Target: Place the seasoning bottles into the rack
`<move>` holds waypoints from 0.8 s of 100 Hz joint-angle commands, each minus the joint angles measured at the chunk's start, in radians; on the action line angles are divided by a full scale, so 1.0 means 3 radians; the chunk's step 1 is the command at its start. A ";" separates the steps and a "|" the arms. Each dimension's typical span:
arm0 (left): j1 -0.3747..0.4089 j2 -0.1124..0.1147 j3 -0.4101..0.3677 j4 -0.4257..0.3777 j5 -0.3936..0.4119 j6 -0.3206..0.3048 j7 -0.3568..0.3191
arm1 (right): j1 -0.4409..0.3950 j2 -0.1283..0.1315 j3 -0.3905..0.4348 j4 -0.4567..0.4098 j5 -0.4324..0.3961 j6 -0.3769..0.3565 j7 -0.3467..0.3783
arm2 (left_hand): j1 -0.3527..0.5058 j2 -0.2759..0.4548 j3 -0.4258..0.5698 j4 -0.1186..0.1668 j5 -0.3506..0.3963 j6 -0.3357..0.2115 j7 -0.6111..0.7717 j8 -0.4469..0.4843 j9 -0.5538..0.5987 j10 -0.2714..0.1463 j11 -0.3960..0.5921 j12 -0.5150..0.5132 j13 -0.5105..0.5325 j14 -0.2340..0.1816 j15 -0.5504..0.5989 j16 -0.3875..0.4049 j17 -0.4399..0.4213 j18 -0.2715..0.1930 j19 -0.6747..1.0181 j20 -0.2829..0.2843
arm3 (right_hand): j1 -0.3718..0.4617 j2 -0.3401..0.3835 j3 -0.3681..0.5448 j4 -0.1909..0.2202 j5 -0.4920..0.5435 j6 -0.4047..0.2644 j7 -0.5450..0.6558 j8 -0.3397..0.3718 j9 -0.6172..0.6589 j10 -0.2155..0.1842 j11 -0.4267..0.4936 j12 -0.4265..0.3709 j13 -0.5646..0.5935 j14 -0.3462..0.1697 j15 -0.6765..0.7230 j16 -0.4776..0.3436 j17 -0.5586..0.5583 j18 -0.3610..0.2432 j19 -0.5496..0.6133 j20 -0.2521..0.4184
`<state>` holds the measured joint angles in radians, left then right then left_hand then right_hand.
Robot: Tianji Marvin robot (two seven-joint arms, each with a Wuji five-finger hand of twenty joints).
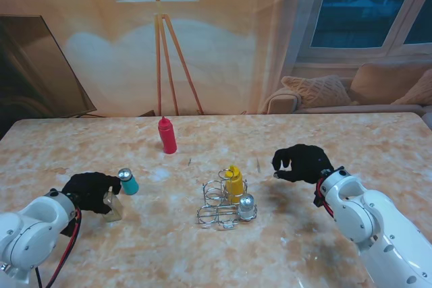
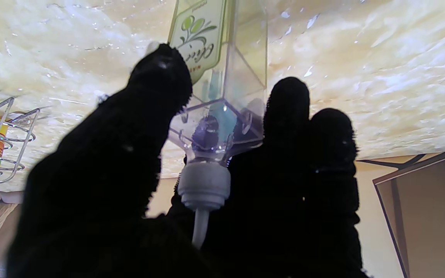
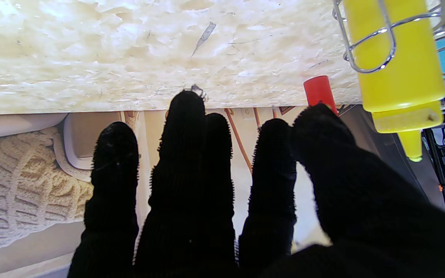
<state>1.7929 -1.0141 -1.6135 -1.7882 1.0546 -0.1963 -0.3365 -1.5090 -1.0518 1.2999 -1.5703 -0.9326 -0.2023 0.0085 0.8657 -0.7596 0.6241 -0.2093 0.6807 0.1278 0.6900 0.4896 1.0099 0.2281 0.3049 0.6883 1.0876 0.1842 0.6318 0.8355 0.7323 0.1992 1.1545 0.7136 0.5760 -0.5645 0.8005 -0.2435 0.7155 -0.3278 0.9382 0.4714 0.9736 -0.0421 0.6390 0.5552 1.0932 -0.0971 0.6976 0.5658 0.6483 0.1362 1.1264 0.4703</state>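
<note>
Clear oil bottle [image 2: 222,77] stands upright near the table's [image 1: 337,139] left edge, grasped by the left robot hand [image 1: 91,190], thumb and fingers [image 2: 286,112] on opposite faces. The rack [image 1: 223,206], mid-table, lies to that hand's right, and the right arm is the nearer one. Four bottles are outside or inside: teal [image 1: 128,181] and red [image 1: 167,135] loose, yellow [image 1: 234,181] racked; a steel shaker [image 1: 247,206] too. Right robot hand [image 1: 302,163] hovers released, fingers spread.

Between the left hand [image 1: 91,190] and the wire rack [image 1: 223,207] the desk [image 1: 304,247] lies bare, only the teal bottle [image 1: 128,181] standing just beside that hand, while the yellow bottle [image 1: 234,181] and silver shaker [image 1: 247,206] fill the rack's right side.
</note>
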 commanded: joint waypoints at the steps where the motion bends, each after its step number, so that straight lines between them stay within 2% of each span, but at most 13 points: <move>1: 0.0021 -0.0010 0.0030 0.0019 0.0016 0.0030 -0.0105 | -0.0029 -0.0012 -0.0011 -0.0006 -0.0013 0.0005 0.0042 | 0.0438 0.0128 0.0166 -0.0012 0.0419 -0.0111 0.0253 0.0003 0.0297 -0.0123 0.0286 -0.0066 0.0109 -0.0092 -0.0071 -0.0098 0.0068 -0.0113 0.0007 -0.0029 | 0.0061 -0.0057 0.0073 0.0000 0.0005 -0.0088 0.0065 -0.0009 0.0053 -0.0061 0.0036 0.0078 0.0001 -0.0062 0.0037 0.0029 0.0004 0.0018 0.0029 -0.0028; 16: 0.0002 -0.0004 0.0044 0.0027 -0.0009 0.0049 -0.0164 | -0.0030 -0.0011 -0.0010 -0.0006 -0.0019 0.0003 0.0043 | 0.0481 0.0121 0.0205 -0.0014 0.0551 -0.0191 0.0221 -0.0067 0.0443 -0.0172 0.0197 -0.0184 0.0196 -0.0103 -0.0116 -0.0211 0.0176 -0.0143 0.0013 -0.0094 | 0.0063 -0.0066 0.0082 -0.0003 0.0009 -0.0089 0.0069 -0.0009 0.0057 -0.0065 0.0033 0.0085 0.0001 -0.0064 0.0037 0.0029 0.0006 0.0019 0.0029 -0.0028; 21: -0.0002 -0.0001 0.0044 0.0027 -0.0017 0.0049 -0.0189 | -0.0030 -0.0012 -0.0010 -0.0005 -0.0018 0.0004 0.0042 | 0.0508 0.0126 0.0209 -0.0011 0.0575 -0.0226 0.0285 -0.0098 0.0546 -0.0195 0.0056 -0.0107 0.0225 -0.0113 -0.0087 -0.0255 0.0204 -0.0145 0.0044 -0.0147 | 0.0061 -0.0066 0.0083 -0.0004 0.0009 -0.0091 0.0070 -0.0010 0.0057 -0.0064 0.0032 0.0087 0.0001 -0.0066 0.0037 0.0029 0.0006 0.0019 0.0029 -0.0028; 31: -0.0013 0.0001 0.0051 0.0038 -0.0032 0.0039 -0.0198 | -0.0028 -0.0013 -0.0013 -0.0003 -0.0015 0.0007 0.0037 | 0.0555 0.0134 0.0224 0.0012 0.0593 -0.0298 0.0410 -0.0059 0.0613 -0.0229 0.0047 -0.0031 0.0270 -0.0136 -0.0021 -0.0232 0.0246 -0.0159 0.0097 -0.0142 | 0.0060 -0.0069 0.0088 -0.0006 0.0010 -0.0092 0.0071 -0.0010 0.0059 -0.0063 0.0031 0.0091 0.0003 -0.0064 0.0039 0.0030 0.0003 0.0019 0.0027 -0.0029; 46: -0.0011 -0.0006 0.0055 0.0063 -0.0002 -0.0016 -0.0086 | -0.0025 -0.0013 -0.0019 0.0002 -0.0015 0.0011 0.0033 | 0.0565 0.0067 0.0312 0.0028 0.0584 -0.0367 0.0574 -0.0028 0.0648 -0.0242 0.0084 0.0039 0.0305 -0.0145 0.0050 -0.0186 0.0273 -0.0158 0.0139 -0.0127 | 0.0062 -0.0079 0.0094 -0.0007 0.0018 -0.0094 0.0077 -0.0008 0.0062 -0.0068 0.0029 0.0096 0.0005 -0.0070 0.0039 0.0030 0.0009 0.0016 0.0029 -0.0029; 80: 0.0088 -0.0014 -0.0033 -0.0095 0.0027 -0.0231 0.0003 | -0.0027 -0.0015 -0.0020 -0.0001 -0.0015 0.0015 0.0027 | 0.0532 0.0024 0.0400 0.0011 0.0587 -0.0356 0.0662 -0.0082 0.0672 -0.0225 0.0107 0.0052 0.0341 -0.0148 0.0084 -0.0167 0.0307 -0.0161 0.0169 -0.0107 | 0.0059 -0.0083 0.0108 -0.0013 0.0019 -0.0095 0.0079 -0.0011 0.0067 -0.0071 0.0026 0.0104 0.0005 -0.0072 0.0035 0.0028 0.0014 0.0015 0.0028 -0.0031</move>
<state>1.8027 -1.0151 -1.6208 -1.7963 1.0605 -0.2512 -0.3269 -1.5089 -1.0519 1.2976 -1.5696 -0.9346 -0.1994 0.0042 0.8687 -0.8109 0.6045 -0.2229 0.7419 0.0993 0.6971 0.4300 1.1008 0.2294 0.2480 0.6478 1.1616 0.1896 0.6213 0.7767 0.8020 0.2143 1.1748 0.6890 0.5760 -0.5658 0.8084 -0.2435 0.7170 -0.3292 0.9471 0.4714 0.9736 -0.0427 0.6390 0.5552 1.0933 -0.1013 0.6976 0.5658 0.6512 0.1362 1.1264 0.4703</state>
